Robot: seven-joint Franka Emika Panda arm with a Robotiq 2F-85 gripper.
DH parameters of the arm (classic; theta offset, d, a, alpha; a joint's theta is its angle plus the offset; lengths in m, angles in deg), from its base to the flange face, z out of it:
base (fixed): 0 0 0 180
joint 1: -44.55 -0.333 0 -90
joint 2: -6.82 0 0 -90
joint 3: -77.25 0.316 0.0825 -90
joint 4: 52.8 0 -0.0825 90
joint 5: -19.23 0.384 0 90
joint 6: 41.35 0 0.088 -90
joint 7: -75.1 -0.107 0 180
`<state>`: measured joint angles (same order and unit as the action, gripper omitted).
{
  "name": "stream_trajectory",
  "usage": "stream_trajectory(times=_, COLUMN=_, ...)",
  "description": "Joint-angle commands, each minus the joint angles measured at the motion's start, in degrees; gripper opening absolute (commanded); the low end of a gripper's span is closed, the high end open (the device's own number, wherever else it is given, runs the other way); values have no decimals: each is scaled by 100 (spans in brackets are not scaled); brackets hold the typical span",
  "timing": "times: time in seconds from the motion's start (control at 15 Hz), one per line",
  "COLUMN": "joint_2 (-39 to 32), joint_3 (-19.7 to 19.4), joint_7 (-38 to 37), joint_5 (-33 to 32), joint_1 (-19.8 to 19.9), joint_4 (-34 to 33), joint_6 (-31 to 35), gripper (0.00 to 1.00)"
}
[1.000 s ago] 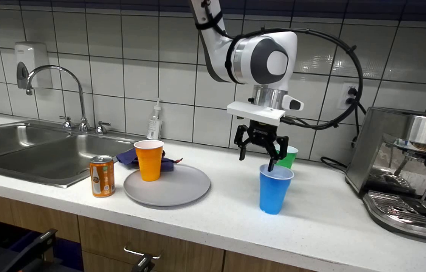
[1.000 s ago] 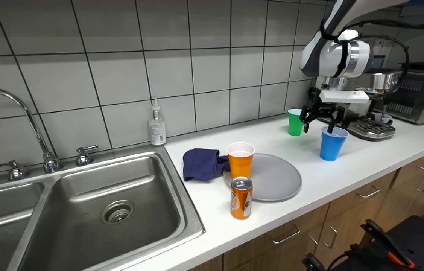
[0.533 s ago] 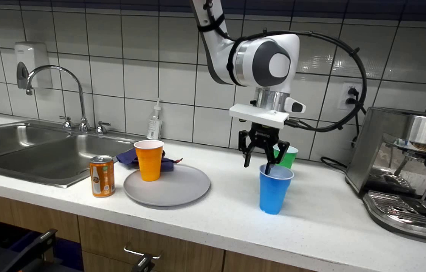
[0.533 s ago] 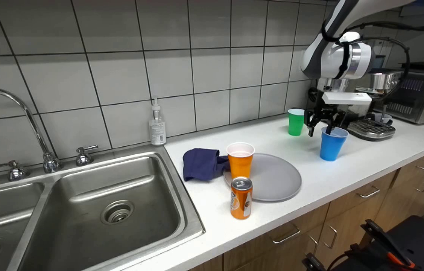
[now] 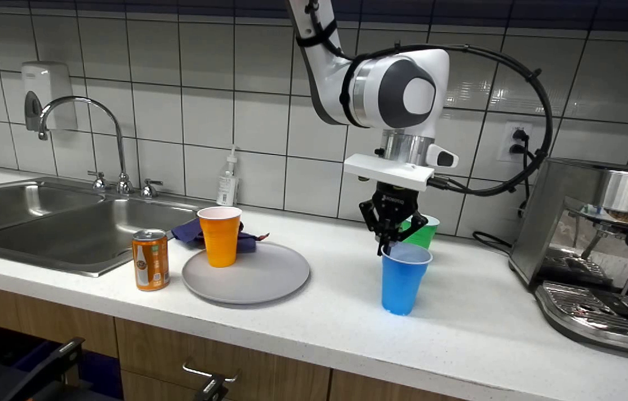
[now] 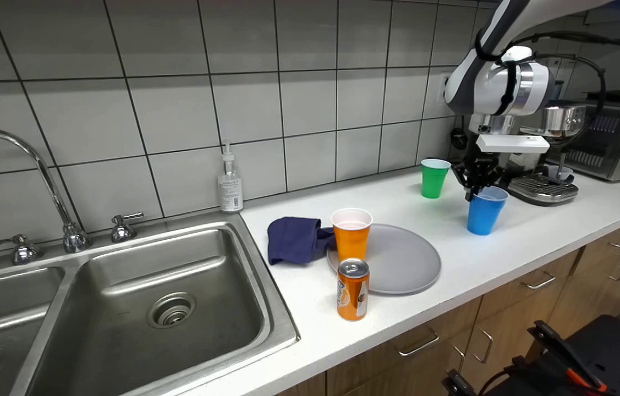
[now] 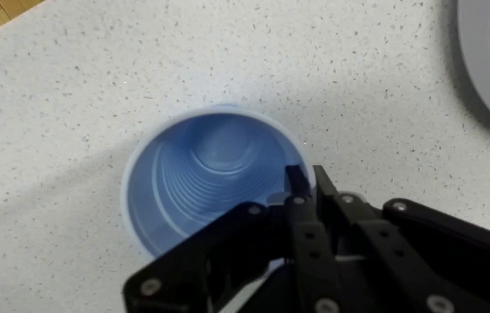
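Observation:
A blue plastic cup (image 5: 402,287) stands upright on the white counter, its open top seen from above in the wrist view (image 7: 223,143). My gripper (image 7: 308,174) is shut on the cup's wall at the rim, one finger inside the cup and the other outside. In both exterior views the gripper (image 5: 384,249) comes down from above on the side of the blue cup (image 6: 484,214) toward the plate. The inner fingertip is hidden by the cup in the exterior views. Behind the gripper stands a green cup (image 6: 434,180), partly covered in an exterior view (image 5: 422,236).
An orange cup (image 5: 220,239) rests on a grey plate (image 5: 269,278), with an orange can (image 5: 151,262) and a dark blue cloth (image 6: 294,242) close by. The sink (image 6: 177,275) and soap bottle (image 6: 230,190) lie beyond them. An espresso machine (image 5: 598,223) stands on the blue cup's other side.
The fingers, spread wide a second ago, have come together on the blue cup's rim. The arm has shifted slightly toward the espresso machine. The cup has moved very slightly toward the plate.

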<state>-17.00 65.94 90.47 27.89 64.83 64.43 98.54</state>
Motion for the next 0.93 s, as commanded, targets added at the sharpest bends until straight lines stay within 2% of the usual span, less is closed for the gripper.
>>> stream_trajectory(times=0.0, joint_2=47, joint_3=23, joint_7=149, joint_5=-102, joint_1=97, joint_4=5, joint_6=87, gripper=0)
stream_trajectory(times=0.33, joint_2=318, joint_3=86, joint_7=587, joint_5=-144, joint_1=126, joint_4=159, joint_6=42, gripper=1)
stream_trajectory(times=0.87, joint_2=1199, joint_3=261, joint_7=2345, joint_5=-124, joint_1=103, joint_4=874, joint_6=94, gripper=1)
